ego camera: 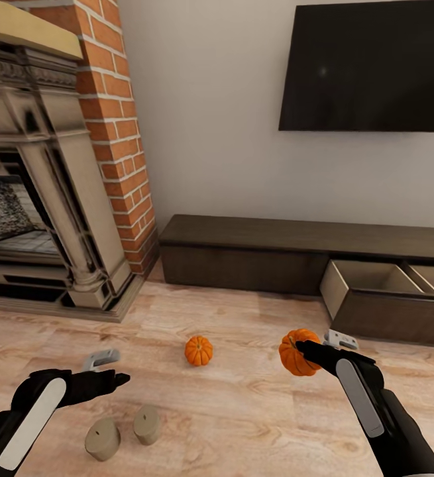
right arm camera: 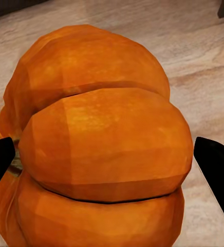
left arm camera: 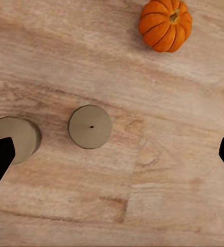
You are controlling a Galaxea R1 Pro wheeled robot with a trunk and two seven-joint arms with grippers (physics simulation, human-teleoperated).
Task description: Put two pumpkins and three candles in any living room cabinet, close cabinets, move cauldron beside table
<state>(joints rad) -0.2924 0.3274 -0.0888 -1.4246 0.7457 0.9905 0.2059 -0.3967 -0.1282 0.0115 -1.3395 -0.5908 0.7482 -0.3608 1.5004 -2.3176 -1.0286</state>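
Living room, low centre right of the head view: right gripper (ego camera: pixel 301 349) clamped on one pumpkin (ego camera: pixel 295 352), lifted off the plank floor (ego camera: pixel 243 318); in the right wrist view, orange ribs (right arm camera: pixel 107 144) bulging between the two dark fingertips (right arm camera: pixel 217 164). Second pumpkin (ego camera: pixel 198 350) resting on the boards at lower centre, untouched, seen again at the upper right of the left wrist view (left arm camera: pixel 165 24). Lower left: left gripper (ego camera: pixel 110 371) spread wide and holding nothing, poised over two stubby tan candles (ego camera: pixel 102 438) (ego camera: pixel 146 424) standing just beside each other; both under it in the left wrist view (left arm camera: pixel 90 126) (left arm camera: pixel 14 138). Third candle and cauldron nowhere to be placed from these views.

At right of centre, long dark cabinet (ego camera: pixel 243 252) below the black TV (ego camera: pixel 369 66), one drawer (ego camera: pixel 376 278) pulled open with pale, seemingly bare compartments. Fireplace (ego camera: pixel 44 165) and brick column filling the upper left.

Judged early in the job: nothing stowed as far as visible, first pumpkin in hand, likely bound for the open drawer. Left to do: second pumpkin, all candles, shutting the drawer, setting the cauldron by a table.
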